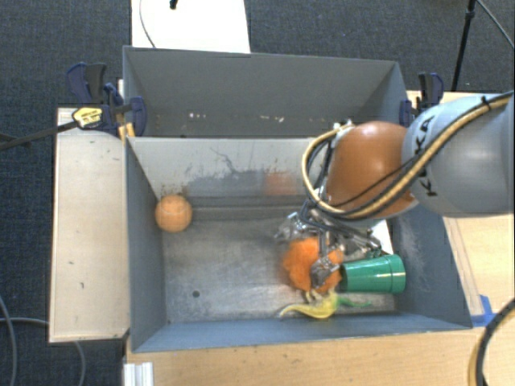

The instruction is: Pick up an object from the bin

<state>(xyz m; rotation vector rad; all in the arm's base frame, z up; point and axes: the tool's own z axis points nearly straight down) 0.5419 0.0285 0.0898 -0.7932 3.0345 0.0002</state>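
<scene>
My gripper is low in the right front part of the bin, pressed against an orange lumpy thing that lies just to its left and partly under it. A green cylinder lies on its side directly to the right of the gripper, touching or almost touching it. A yellow, banana-like thing lies by the front wall just below the gripper. Part of the orange thing is hidden behind the gripper.
An orange ball rests at the far left against the bin's back slope, well apart from the gripper. The arm's brown dome and cables hang over the right rear of the bin. Bare floor stretches between the ball and the gripper.
</scene>
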